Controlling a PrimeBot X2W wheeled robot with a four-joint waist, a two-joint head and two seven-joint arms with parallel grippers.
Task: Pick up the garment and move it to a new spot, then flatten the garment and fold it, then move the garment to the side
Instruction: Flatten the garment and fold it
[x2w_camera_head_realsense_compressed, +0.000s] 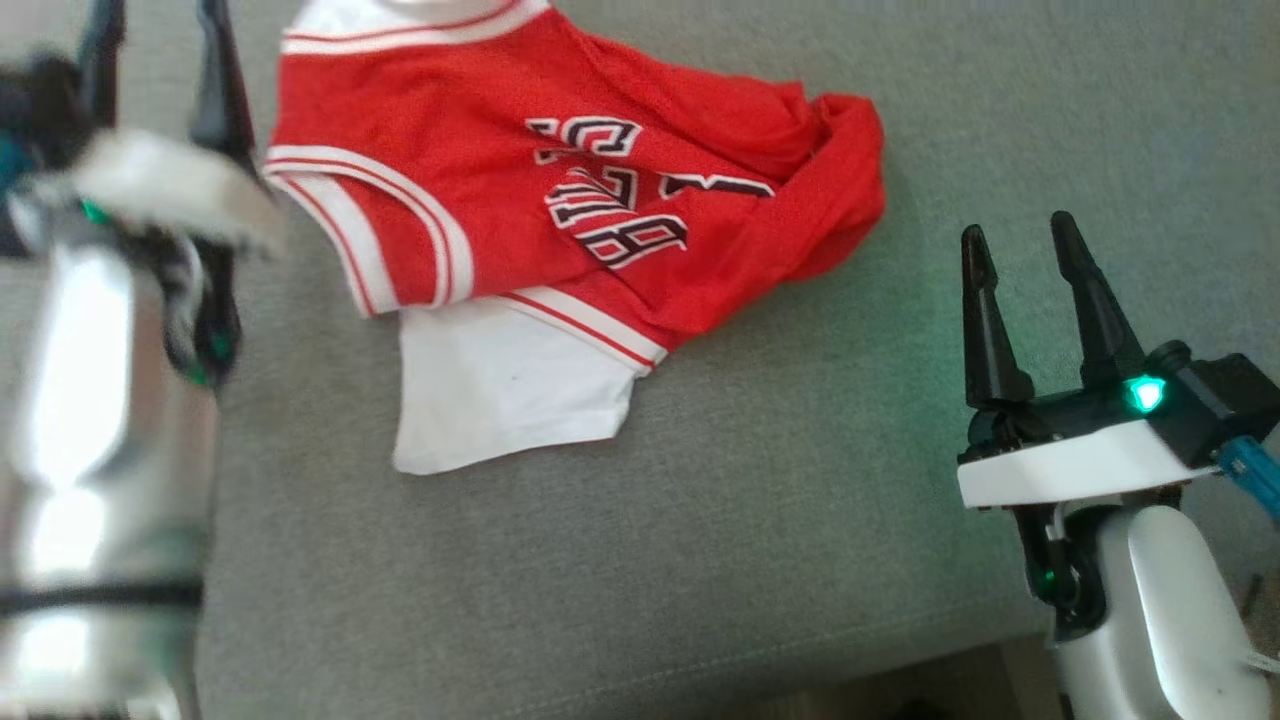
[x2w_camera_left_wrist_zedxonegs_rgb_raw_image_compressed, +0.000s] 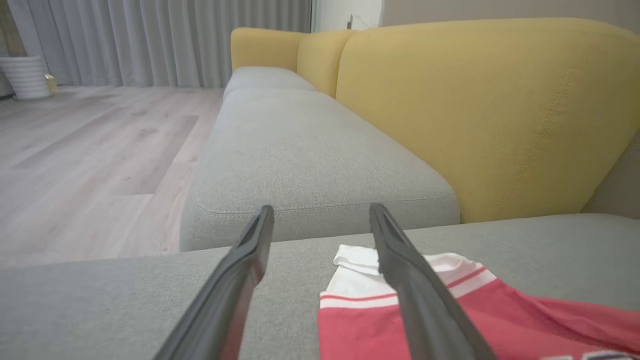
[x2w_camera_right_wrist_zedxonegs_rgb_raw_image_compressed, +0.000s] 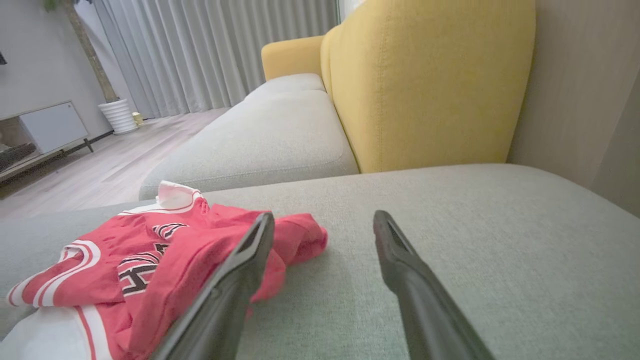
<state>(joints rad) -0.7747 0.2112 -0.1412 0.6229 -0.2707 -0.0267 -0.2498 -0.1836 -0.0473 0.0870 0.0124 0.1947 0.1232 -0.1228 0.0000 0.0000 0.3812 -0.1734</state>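
Note:
The garment is a red jersey with white trim and dark lettering, lying crumpled on the grey sofa seat with a white part sticking out at its near edge. It also lies at the lower right of the left wrist view and at the left of the right wrist view. My left gripper is at the far left beside the jersey's white-trimmed edge, blurred, fingers apart and open, holding nothing. To the right of the jersey, my right gripper stands open above bare cushion.
The grey seat cushion spreads around the jersey; its front edge runs along the bottom right. A yellow backrest rises behind it. A second grey seat extends beyond, with wooden floor, curtains and a white planter to the left.

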